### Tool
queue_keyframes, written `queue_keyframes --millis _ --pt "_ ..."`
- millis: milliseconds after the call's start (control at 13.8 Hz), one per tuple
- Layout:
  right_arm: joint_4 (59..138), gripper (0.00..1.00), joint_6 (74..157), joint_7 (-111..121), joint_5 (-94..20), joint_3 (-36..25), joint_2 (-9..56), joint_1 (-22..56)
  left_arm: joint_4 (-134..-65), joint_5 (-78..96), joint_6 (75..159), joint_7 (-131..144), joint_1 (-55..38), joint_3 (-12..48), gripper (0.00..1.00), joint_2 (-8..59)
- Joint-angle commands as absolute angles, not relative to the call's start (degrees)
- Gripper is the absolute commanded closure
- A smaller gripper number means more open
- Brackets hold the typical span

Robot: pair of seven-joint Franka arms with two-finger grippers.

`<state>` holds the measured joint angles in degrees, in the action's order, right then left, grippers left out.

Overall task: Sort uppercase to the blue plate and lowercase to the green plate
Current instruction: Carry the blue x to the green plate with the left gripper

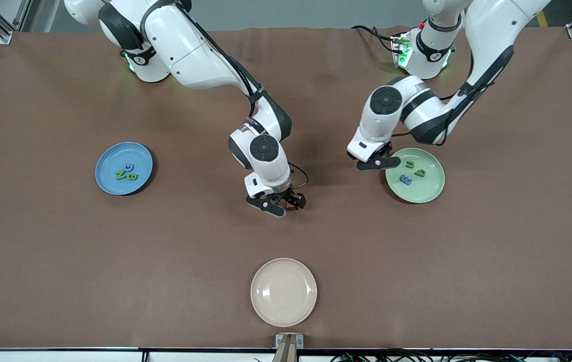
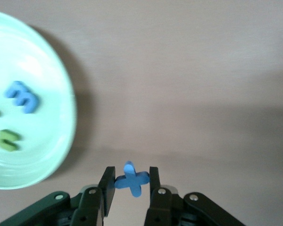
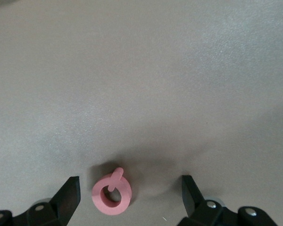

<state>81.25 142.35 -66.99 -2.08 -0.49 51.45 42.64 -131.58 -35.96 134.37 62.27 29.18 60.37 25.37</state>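
Observation:
My left gripper (image 2: 130, 181) is shut on a blue x (image 2: 131, 178) and hangs over the table just beside the green plate (image 1: 429, 188), on the side toward the right arm's end. That plate holds a blue m (image 1: 406, 179), a green u (image 1: 409, 164) and a green b (image 1: 420, 173). My right gripper (image 3: 130, 190) stands open low over mid-table, its fingers either side of a pink Q (image 3: 112, 194) that lies flat on the table, closer to one finger. The blue plate (image 1: 107, 156) carries a green N (image 1: 120, 174), a green B (image 1: 132, 177) and a blue C (image 1: 129, 167).
A cream-white plate (image 1: 283, 291) sits near the table's front edge, nearer to the front camera than the right gripper (image 1: 278, 203). Brown tabletop lies between the plates.

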Motion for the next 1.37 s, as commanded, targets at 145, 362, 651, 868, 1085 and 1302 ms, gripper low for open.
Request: queue_keyframes --millis 145,362,651,868,1085,1302 --pt "79.2 0.12 142.2 -68.3 -2.2 -1.0 53.1 43.5 -138.8 -41.4 134.6 58.2 46.3 68.8 0.90 22.1" --pt "79.2 0.15 142.2 -68.3 -2.0 -1.1 53.5 43.9 -141.1 -43.5 135.2 54.9 52.0 69.8 0.90 22.2" --pt "79.2 0.21 142.2 -68.3 -1.7 -1.1 54.2 44.3 -141.6 -45.4 136.5 54.7 52.7 69.7 0.89 23.6" --pt "79.2 0.29 142.2 -68.1 -1.6 -1.2 54.3 44.3 -141.6 -45.8 138.5 54.8 52.7 69.5 0.87 24.3" --pt "79.3 0.42 142.2 -67.9 -1.4 -1.2 54.4 44.3 -141.0 -46.2 139.6 54.8 52.6 69.1 0.87 26.0" --pt "79.3 0.63 142.2 -67.9 -1.4 -1.2 54.7 44.3 -140.5 -48.2 140.4 54.9 52.6 67.9 0.87 27.9"
